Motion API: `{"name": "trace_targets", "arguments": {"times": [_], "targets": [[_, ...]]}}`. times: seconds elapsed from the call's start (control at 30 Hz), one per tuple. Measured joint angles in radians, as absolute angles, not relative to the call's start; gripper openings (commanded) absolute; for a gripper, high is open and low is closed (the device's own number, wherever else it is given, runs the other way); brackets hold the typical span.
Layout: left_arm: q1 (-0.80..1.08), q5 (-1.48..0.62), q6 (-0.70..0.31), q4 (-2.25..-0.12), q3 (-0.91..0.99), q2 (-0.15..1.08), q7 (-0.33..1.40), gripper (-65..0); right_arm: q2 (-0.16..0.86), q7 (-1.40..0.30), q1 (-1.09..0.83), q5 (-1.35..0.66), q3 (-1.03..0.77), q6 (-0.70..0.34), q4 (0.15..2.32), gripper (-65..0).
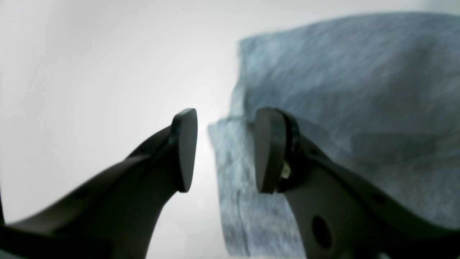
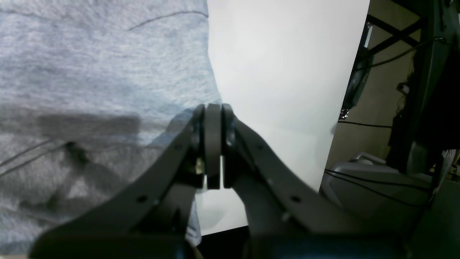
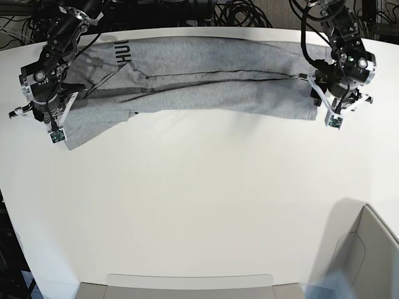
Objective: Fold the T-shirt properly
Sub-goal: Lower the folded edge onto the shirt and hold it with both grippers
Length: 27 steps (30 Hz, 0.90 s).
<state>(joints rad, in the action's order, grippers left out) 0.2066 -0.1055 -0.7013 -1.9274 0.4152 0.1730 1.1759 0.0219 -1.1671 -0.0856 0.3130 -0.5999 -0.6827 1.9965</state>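
Black capitals show on the T-shirt [image 3: 187,81] near its far left end in the base view; "HU" can be read, and the rest runs under a fold. I can read no other writing or label.

The surface [image 3: 199,205] is plain white with a rounded edge, and it takes up nearly the whole base view. Past its far edge lie tangles of black cable [image 3: 240,12]. A grey bin [image 3: 365,255] sits at the near right corner, and a pale grey rim runs along the near edge. The right wrist view looks past the surface's edge to dark framing, more cables and a grey moulded shape lower down.

The shirt is heather grey, folded lengthwise into a long narrow band lying flat across the far part of the surface. Long creases run its length, and a sleeve or flap spreads down at the left end.

The right gripper [image 2: 214,144] is at that left end in the base view, its jaws pressed together right by the shirt's edge; whether any cloth is caught between them I cannot tell. The left gripper [image 1: 224,149] is at the other end, its jaws spread, with a folded corner of grey cloth showing through the gap; the view is blurred.
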Motion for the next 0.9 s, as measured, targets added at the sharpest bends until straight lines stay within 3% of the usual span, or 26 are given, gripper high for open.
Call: {"name": "trace_targets", "arguments": {"times": [0.83, 0.9], "targets": [[0.216, -0.105, -0.701, -1.778, 0.412, 0.180, 1.177, -38.4, 0.022, -1.168, -0.086, 0.313, -0.598, -0.683, 1.996, -65.0], [0.216, -0.105, -0.701, -1.778, 0.411, 0.180, 1.177, -40.9, 0.022, -1.167, -0.086, 0.313, -0.598, -0.683, 1.996, -65.0]]}}
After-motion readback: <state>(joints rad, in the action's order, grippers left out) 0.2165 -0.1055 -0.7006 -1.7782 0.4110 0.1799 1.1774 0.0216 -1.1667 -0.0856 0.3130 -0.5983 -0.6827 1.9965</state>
